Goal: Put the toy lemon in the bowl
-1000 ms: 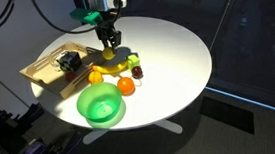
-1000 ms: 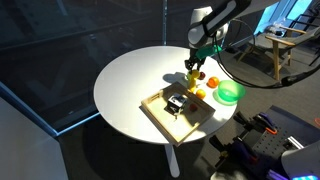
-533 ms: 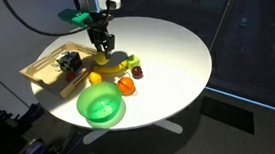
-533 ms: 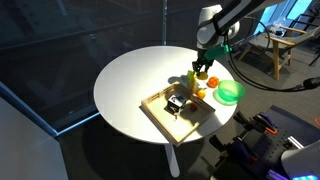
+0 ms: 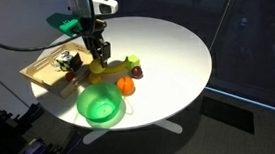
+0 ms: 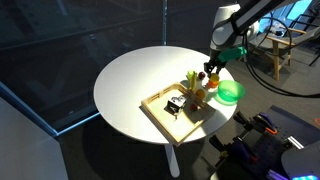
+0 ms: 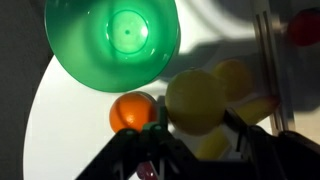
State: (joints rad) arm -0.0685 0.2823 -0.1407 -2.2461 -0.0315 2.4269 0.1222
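My gripper (image 7: 197,120) is shut on the toy lemon (image 7: 195,98), a plain yellow rounded fruit pinched between both fingers and held above the table. In both exterior views the gripper (image 5: 98,58) (image 6: 209,77) hangs over the fruit cluster, between the wooden tray and the bowl. The bright green bowl (image 5: 101,108) (image 6: 230,92) stands near the table's edge. In the wrist view the bowl (image 7: 110,40) lies ahead and off to the side of the lemon, empty.
An orange ball (image 5: 126,85) (image 7: 130,112) lies beside the bowl. Another round yellow fruit (image 7: 237,75) shows just behind the lemon. A banana (image 5: 118,66) and a red piece (image 5: 137,74) lie nearby. The flat wooden tray (image 5: 42,70) (image 6: 165,115) holds a dark object.
My gripper has moved from over the banana towards the bowl and the tray side, a little higher, with the lemon in its fingers. The other things have not moved.
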